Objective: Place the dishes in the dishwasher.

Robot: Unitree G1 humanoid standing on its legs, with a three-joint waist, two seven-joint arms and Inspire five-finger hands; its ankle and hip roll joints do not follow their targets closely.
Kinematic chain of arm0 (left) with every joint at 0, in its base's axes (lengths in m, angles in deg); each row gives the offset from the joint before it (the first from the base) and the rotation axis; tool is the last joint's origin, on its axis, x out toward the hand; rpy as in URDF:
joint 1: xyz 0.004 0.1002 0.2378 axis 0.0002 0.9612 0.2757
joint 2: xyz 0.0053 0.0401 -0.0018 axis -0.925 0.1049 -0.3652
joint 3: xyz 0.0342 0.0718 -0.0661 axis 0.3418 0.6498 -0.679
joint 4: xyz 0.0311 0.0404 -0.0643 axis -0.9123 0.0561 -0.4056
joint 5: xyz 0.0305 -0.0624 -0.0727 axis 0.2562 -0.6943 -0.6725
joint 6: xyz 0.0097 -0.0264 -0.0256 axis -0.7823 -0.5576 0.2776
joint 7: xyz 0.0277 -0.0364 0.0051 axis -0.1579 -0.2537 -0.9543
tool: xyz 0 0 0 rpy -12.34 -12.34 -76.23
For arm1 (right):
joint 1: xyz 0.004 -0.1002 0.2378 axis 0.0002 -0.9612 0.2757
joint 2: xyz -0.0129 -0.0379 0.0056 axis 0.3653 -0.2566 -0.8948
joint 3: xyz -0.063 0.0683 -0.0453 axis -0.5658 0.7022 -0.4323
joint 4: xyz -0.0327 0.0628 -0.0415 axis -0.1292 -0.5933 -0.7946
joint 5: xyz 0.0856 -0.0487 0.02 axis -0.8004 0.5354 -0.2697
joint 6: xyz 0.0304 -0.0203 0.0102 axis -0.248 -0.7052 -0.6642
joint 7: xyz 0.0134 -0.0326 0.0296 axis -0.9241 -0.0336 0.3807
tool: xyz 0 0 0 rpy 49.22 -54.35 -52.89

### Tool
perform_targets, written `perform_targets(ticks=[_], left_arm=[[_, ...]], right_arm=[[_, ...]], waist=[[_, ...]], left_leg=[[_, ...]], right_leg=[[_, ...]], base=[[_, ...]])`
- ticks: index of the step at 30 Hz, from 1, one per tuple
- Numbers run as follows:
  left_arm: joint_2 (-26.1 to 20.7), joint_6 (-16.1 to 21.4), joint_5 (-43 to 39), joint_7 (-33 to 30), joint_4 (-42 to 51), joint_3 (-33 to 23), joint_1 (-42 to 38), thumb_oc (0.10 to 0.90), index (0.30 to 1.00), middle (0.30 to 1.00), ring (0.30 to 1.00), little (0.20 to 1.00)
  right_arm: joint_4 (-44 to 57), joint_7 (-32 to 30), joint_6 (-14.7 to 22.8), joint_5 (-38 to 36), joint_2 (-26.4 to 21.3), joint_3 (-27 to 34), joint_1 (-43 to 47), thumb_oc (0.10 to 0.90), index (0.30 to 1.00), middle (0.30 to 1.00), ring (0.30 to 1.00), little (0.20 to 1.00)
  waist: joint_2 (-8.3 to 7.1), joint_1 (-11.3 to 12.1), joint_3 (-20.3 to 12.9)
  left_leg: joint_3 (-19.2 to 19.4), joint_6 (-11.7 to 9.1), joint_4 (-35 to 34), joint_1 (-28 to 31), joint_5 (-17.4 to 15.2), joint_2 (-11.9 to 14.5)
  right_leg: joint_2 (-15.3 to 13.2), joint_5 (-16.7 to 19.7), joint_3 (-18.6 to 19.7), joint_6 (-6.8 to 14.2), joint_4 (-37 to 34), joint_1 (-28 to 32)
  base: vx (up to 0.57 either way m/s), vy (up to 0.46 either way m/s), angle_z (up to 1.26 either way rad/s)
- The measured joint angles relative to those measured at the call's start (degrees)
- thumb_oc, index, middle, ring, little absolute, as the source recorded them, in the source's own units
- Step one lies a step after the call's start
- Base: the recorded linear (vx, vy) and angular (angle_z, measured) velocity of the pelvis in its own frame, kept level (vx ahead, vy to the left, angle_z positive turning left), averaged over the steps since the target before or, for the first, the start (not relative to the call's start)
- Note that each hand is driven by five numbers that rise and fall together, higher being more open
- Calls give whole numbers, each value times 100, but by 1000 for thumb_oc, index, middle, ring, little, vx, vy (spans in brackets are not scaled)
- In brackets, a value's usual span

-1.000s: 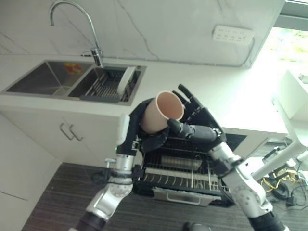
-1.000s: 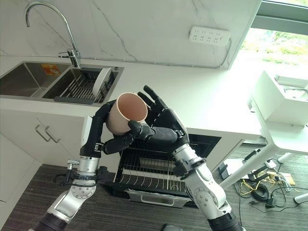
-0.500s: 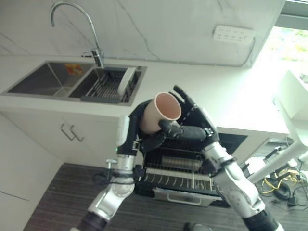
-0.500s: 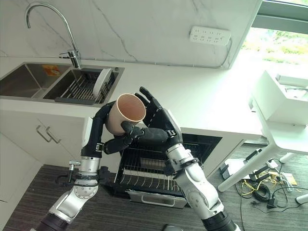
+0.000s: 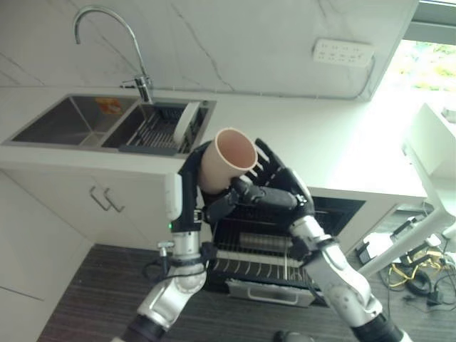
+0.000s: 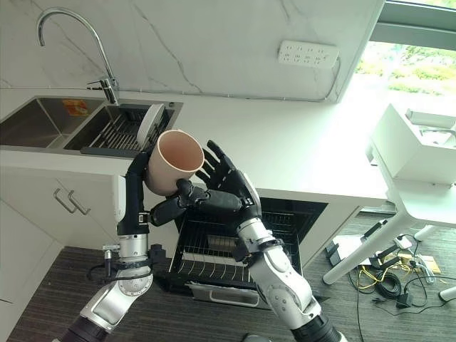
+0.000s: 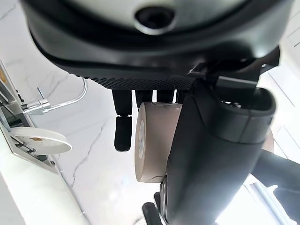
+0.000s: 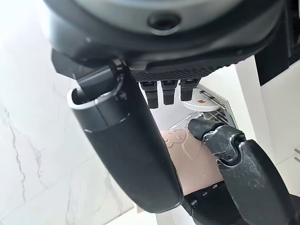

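A beige-pink cup (image 5: 226,160) is held up in the air, mouth toward the camera, above the open dishwasher (image 5: 265,251). My left hand (image 5: 189,173) is shut on it, fingers round its far side and thumb under it; the left wrist view shows the cup (image 7: 154,140) between them. My right hand (image 5: 282,187) stands open just right of the cup, fingers spread and straight, its thumb reaching to the cup's lower side. In the right wrist view the cup (image 8: 193,161) lies past the right thumb (image 8: 131,150). A white plate (image 5: 187,120) stands in the sink rack.
The double sink (image 5: 68,117) with its tall faucet (image 5: 107,28) is at the left of the white counter (image 5: 320,135). The dishwasher's wire rack (image 6: 214,249) is pulled out over the dark floor. White furniture (image 5: 436,153) stands at the right.
Both hands and the cup have shifted left, the cup also slightly up. The right hand stays close beside the cup, its thumb against it.
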Motion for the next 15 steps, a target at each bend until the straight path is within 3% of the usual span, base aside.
perform_targets(ticks=[5, 15], left_arm=[[45, -34, -16, -129, -107, 50, -125, 400, 300, 300, 300, 300], [46, -58, -62, -95, -129, 121, -221, 400, 300, 300, 300, 300]], right_arm=[[-6, -314, 108, -264, 32, -184, 88, 800, 900, 900, 900, 900], [-15, -371, 215, -224, 51, -200, 163, 800, 900, 900, 900, 900]], waist=[[-1, 17, 0], [-3, 52, 0]], left_leg=[[1, 0, 4, 2, 0, 3], [-9, 1, 5, 13, 0, 7]], right_leg=[[4, 1, 0, -1, 1, 3], [13, 2, -4, -2, -11, 25]], base=[[6, -2, 0], [0, 0, 0]])
